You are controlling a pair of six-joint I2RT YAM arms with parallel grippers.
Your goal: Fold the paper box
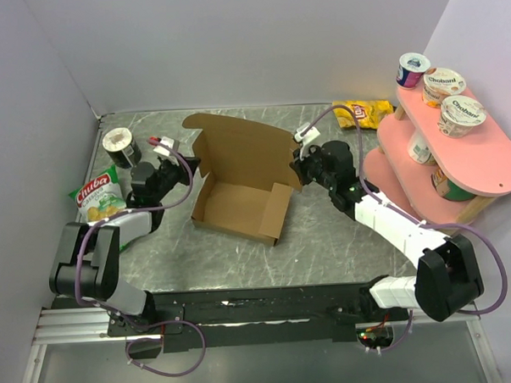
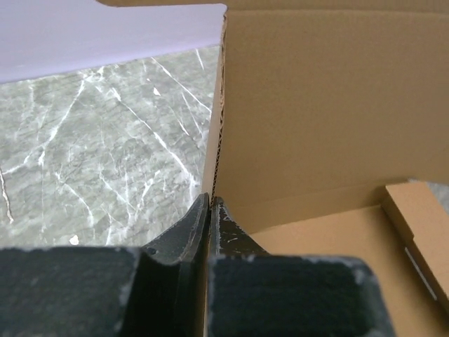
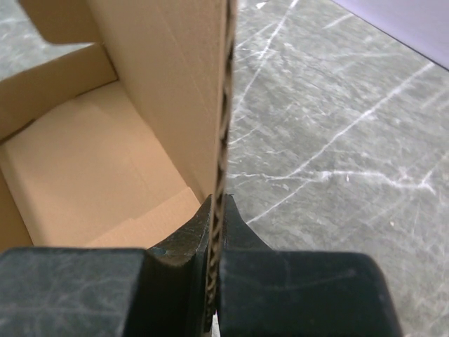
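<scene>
The left gripper [image 2: 210, 205] has its jaws pressed together on the upright left wall of the plain brown cardboard paper box [image 2: 316, 105]. The wall's corrugated edge runs straight up out of the pinch. One black finger [image 2: 175, 242] is on the table side of the wall and the other is inside the box. The right gripper [image 3: 221, 205] is clamped the same way on the box's right wall, again with one finger on each face of the cardboard.

In the overhead view the paper box [image 1: 239, 205] sits between the two grippers as an open tray, its broad lid flap standing up along the far side.

The box rests on a grey marble-patterned table [image 1: 325, 239]. Left of the box, beyond the left gripper [image 1: 189, 167], are a round black-and-white tub [image 1: 119, 146] and a green-and-white snack bag [image 1: 99, 197] (printed "Chiba"). Behind the box and to its right lies a yellow crisp bag [image 1: 362, 113]. Further right of the box, past the right gripper [image 1: 298, 167], stands a pink three-tier shelf [image 1: 492, 160] holding yoghurt cups [image 1: 443, 83].
</scene>
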